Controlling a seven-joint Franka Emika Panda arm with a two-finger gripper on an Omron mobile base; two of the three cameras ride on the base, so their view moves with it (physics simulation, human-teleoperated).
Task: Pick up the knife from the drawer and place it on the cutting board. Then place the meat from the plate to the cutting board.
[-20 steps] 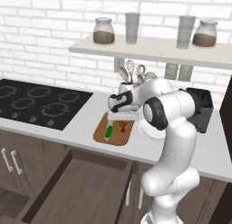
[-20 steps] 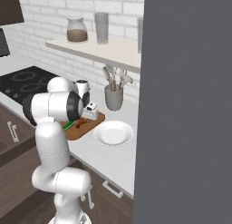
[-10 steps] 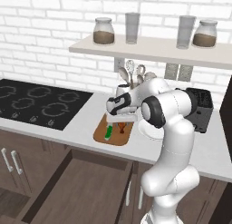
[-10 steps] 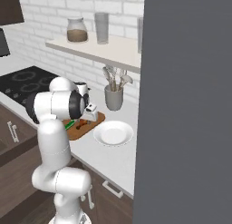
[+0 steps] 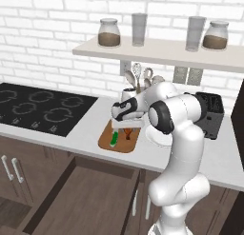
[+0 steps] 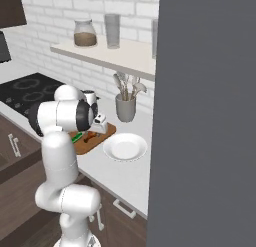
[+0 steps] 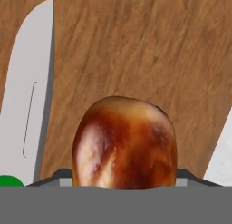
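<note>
Brown meat (image 7: 124,143) and green-handled knife (image 5: 114,138) on wooden cutting board (image 5: 106,142).

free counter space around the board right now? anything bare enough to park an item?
Bare counter lies between the cooktop and the cutting board. The plate is bare too. It is crowded on the board: knife on its left, meat beside it under the gripper. The utensil cup crowds the wall side.
</note>
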